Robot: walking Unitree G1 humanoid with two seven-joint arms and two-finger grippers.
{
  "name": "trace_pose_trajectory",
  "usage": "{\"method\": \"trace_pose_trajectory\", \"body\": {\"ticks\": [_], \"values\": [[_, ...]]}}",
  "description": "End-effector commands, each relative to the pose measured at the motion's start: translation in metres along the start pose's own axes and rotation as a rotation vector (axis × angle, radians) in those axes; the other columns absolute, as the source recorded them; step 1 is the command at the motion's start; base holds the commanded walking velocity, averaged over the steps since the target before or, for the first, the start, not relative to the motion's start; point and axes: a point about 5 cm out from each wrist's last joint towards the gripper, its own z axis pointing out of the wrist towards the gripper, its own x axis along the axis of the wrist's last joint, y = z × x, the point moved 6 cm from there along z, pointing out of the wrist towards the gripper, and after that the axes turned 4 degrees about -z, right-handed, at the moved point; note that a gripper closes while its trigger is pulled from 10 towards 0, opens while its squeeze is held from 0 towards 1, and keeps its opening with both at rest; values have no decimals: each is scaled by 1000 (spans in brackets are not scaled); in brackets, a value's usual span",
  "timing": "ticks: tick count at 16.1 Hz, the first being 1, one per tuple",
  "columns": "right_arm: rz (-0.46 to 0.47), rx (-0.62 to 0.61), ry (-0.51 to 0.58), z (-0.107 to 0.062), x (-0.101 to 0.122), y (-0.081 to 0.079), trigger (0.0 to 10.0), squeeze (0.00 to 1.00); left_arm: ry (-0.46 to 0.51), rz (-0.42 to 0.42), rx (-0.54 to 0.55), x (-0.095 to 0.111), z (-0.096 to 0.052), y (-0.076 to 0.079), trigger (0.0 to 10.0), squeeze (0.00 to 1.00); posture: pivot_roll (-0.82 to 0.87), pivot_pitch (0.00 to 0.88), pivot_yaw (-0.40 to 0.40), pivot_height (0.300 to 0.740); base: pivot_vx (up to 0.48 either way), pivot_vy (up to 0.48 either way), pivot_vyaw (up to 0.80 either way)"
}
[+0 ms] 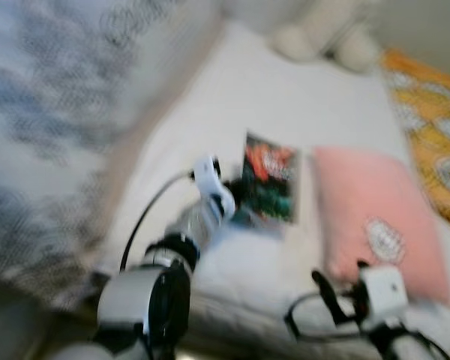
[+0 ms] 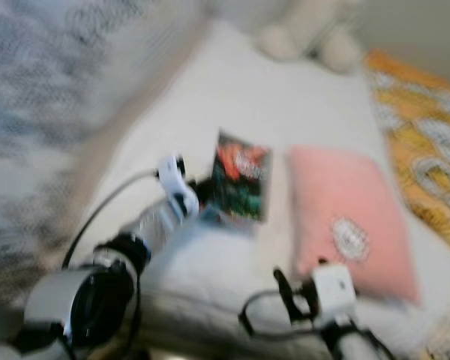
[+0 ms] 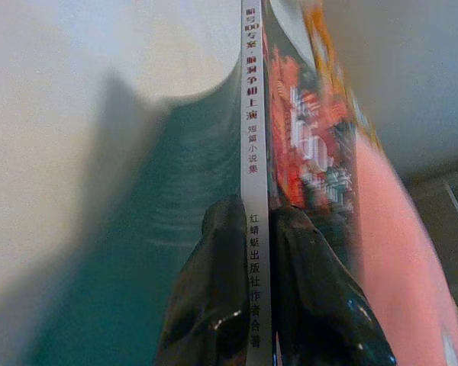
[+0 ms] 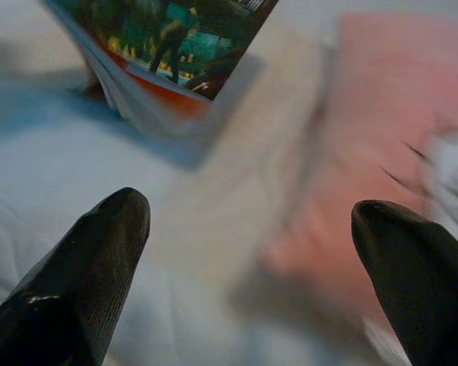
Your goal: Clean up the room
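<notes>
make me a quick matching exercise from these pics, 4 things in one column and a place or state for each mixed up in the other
Things:
1. book
2. pink pillow
3. left hand
4. right hand

Place or state:
A. open, hovering over the white bed
B. lying on the bed beside the book, on the robot's right
C. shut on the book's spine
D. gripped at its spine, dark cover with red and green

Pairs: 1-D, 2-B, 3-C, 4-A
</notes>
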Motion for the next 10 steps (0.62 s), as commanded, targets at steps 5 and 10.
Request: {"method": "trace_pose_trajectory", "body": {"ticks": [5,10], "values": [[37,11,-57,-10,-8,-12,10000,0,-64,33,-220,-23,10,61,10000,0,-309,139,-137,740,0,0,0],[35,17,-79,-12,-13,-16,10000,0,76,208,139,29,-11,-33,10000,0,-300,134,-130,740,0,0,0]]}}
